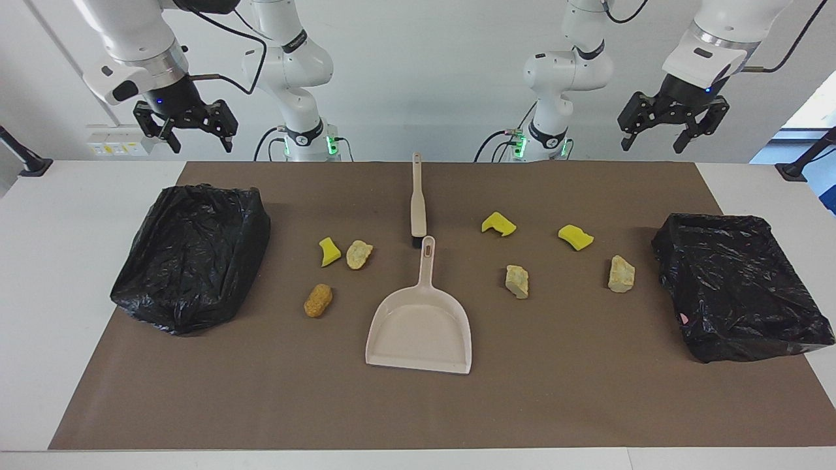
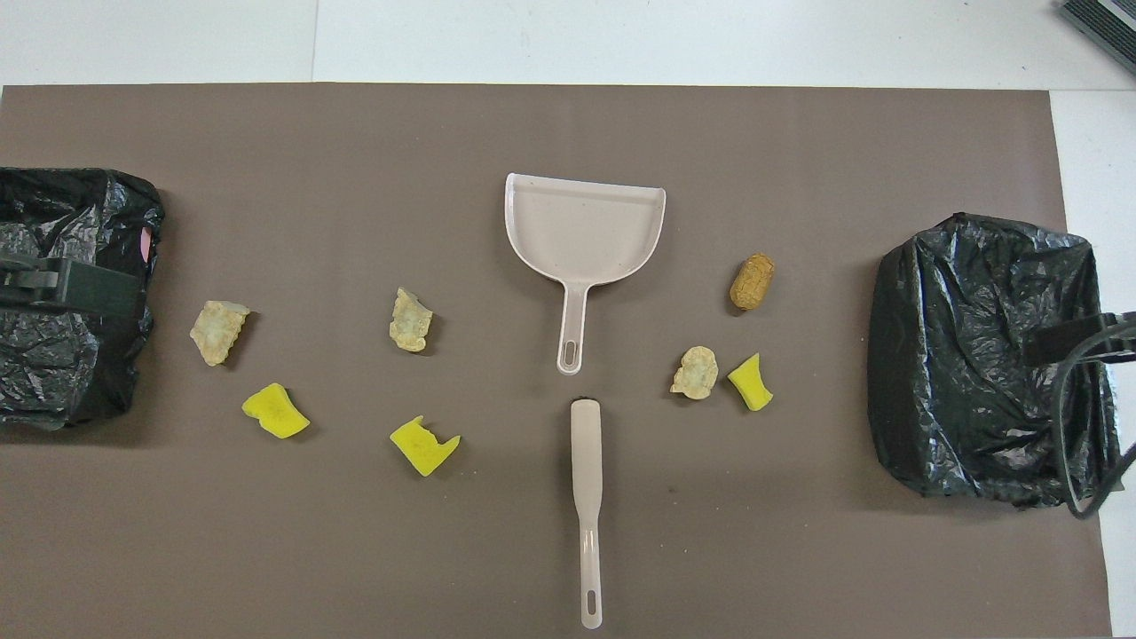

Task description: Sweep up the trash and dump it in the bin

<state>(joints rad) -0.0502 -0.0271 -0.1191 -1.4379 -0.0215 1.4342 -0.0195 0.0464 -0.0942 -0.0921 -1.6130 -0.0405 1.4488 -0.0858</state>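
Both claws wide, empty: left claw (image 1: 666, 130) up over its bin (image 1: 738, 287), right claw (image 1: 186, 127) likewise. Trash (image 1: 516, 281) scattered on mat beside dustpan (image 1: 418, 326). Grab brush (image 1: 418, 202) handle squarely, pan w/ other.

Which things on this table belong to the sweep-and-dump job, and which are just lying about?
Belong to the job:
- trash: three yellow sponge wedges and four bread-like chunks
- dustpan
- brush
- two black-bagged bins, one at each end of the table

Just lying about:
- brown mat under everything
- socket strip by the wall

Left gripper and right gripper hang open, holding nothing.
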